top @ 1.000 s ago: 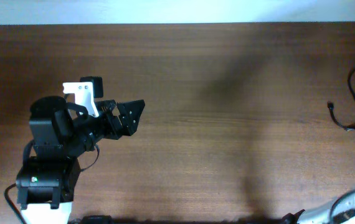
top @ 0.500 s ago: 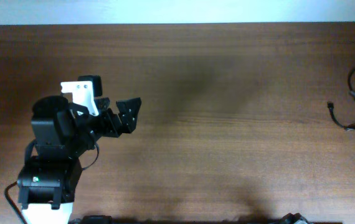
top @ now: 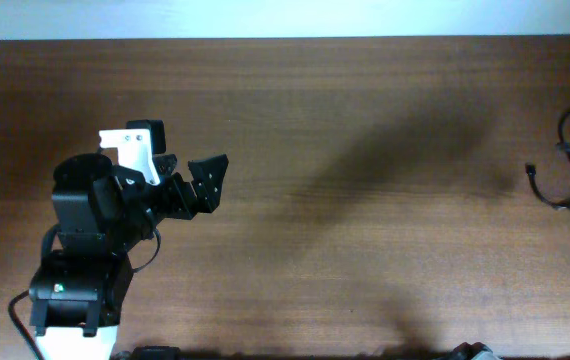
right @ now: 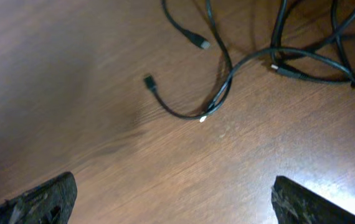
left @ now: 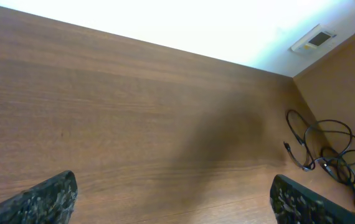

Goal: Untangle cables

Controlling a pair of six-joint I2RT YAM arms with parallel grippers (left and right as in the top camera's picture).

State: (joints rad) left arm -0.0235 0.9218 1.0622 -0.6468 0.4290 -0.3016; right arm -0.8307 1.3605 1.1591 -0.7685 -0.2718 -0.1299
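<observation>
Left pincer (top: 209, 185) sits at the far left of the tabletop (top: 365, 110), jaws wide apart, nothing in them, well apart from the work. The cables (left: 327, 152) are all bunched at the far right edge, so the left arm likely needs a long reach to help. If it doesn't pin anything, the risk is that a one-arm pull drags the whole bundle instead of separating it. Right pincer (right: 174, 202) hovers over the pile, jaws also spread and empty. Below it, one loose strand ends in a small black plug (right: 148, 80). A second end with a pale tip (right: 202, 117) lies where that strand crosses another cord. The overlapping loops (right: 314, 59) sit further right. Failure modes as I see them: closing at the crossing grabs two cords at once and tightens the knot. The cords are thin, so they can slip out of the jaws or get missed flat on the wood. The pile is near the edge, so a sideways tug may sweep it off. I'd take the free plug end first.
</observation>
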